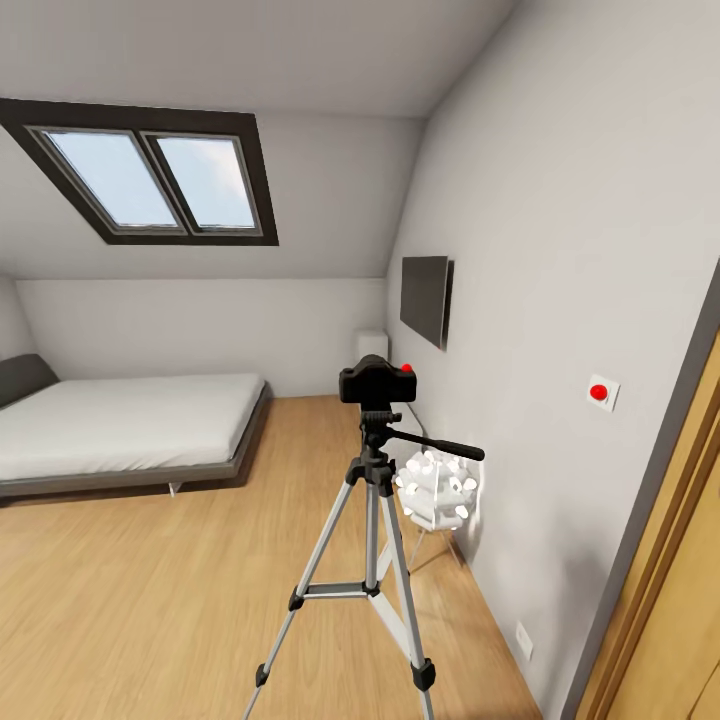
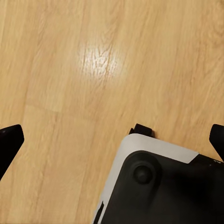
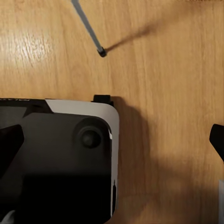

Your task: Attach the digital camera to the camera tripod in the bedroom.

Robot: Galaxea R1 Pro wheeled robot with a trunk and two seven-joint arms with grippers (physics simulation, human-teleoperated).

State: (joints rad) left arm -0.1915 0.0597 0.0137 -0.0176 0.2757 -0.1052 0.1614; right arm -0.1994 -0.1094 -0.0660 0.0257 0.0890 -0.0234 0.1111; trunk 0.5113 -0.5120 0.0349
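The digital camera [image 1: 377,381], a small black body with a red button on top, sits on the head of the camera tripod [image 1: 372,540] in the bedroom. The tripod stands on the wood floor near the right wall, its thin black pan handle [image 1: 440,443] pointing right. In the left wrist view, my left gripper [image 2: 112,140] hangs open above the floor, its dark fingertips [image 2: 9,140] far apart. My right gripper [image 3: 114,140] is also open and holds nothing. A grey tripod leg with its black foot [image 3: 101,51] lies in the right wrist view.
A low bed [image 1: 120,420] fills the left side under a skylight [image 1: 150,180]. A black screen [image 1: 425,298] hangs on the right wall. A white knobbly lamp [image 1: 437,488] stands just behind the tripod. A wooden door frame [image 1: 670,600] is at far right. My black base [image 2: 158,186] lies below both grippers.
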